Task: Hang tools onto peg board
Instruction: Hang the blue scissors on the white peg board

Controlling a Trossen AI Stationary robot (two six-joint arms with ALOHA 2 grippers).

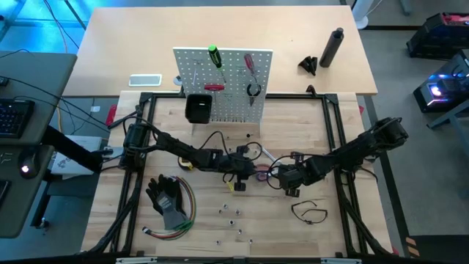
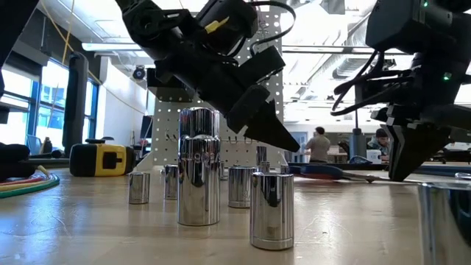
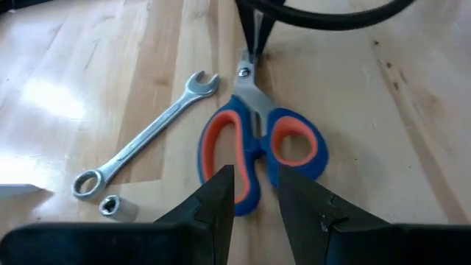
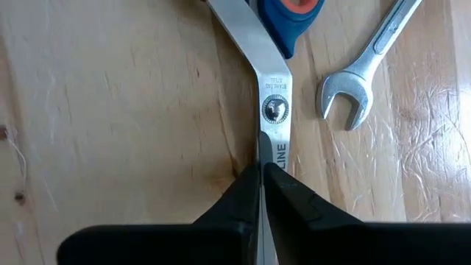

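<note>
Scissors (image 3: 257, 147) with blue and orange handles lie flat on the table in front of the peg board (image 1: 223, 84), which carries a green screwdriver (image 1: 215, 55), a red one (image 1: 248, 64) and pliers (image 1: 253, 89). My right gripper (image 4: 262, 168) is shut on the scissors' blades. My left gripper (image 3: 255, 193) is open and hovers over the handle end, fingers on either side of it and clear of the table in the low view. A silver wrench (image 3: 143, 136) lies beside the scissors. My right gripper pinches the closed blades (image 4: 274, 151) between its two fingers, just beyond the pivot screw toward the tips. The fingers come steeply from above and point down. The scissors lie flat on the table.
Chrome sockets (image 2: 199, 177) stand near the table's front edge, and another one (image 3: 114, 206) lies by the wrench's ring end. A yellow tape measure (image 2: 103, 158), black gloves (image 1: 168, 198) with coloured wires and a pair of black-framed glasses (image 1: 311, 213) also lie on the table. A black bin (image 1: 198, 108) hangs on the board.
</note>
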